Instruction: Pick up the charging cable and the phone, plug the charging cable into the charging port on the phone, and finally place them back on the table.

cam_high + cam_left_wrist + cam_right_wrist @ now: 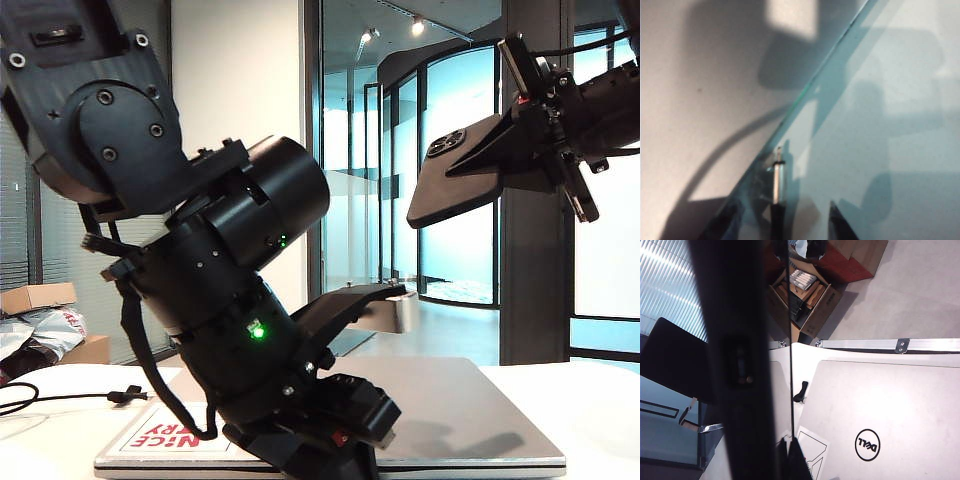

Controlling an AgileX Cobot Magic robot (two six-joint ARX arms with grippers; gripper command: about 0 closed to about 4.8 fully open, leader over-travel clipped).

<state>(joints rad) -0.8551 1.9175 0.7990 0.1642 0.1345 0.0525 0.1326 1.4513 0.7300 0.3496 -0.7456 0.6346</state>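
left claw: low over the bench, fingers apart, the charging cable standing between them; whether they press on it I cannot tell.
cable plug: the silver tip points straight ahead out of the left claw, its long axis in line with the fingers.
cable run: in the exterior view the black cord trails across the bench beyond the left arm, toward the bench's edge.
right claw: raised high, clamped on the phone.
phone: held tilted, camera cluster toward the exterior camera, well above the laptop.
charging port: on the short edge seen in the right wrist view, facing that arm's camera.
deciding relation: port is up and well apart from the plug; judged, the left arm must rise and line the plug's axis with the slot.
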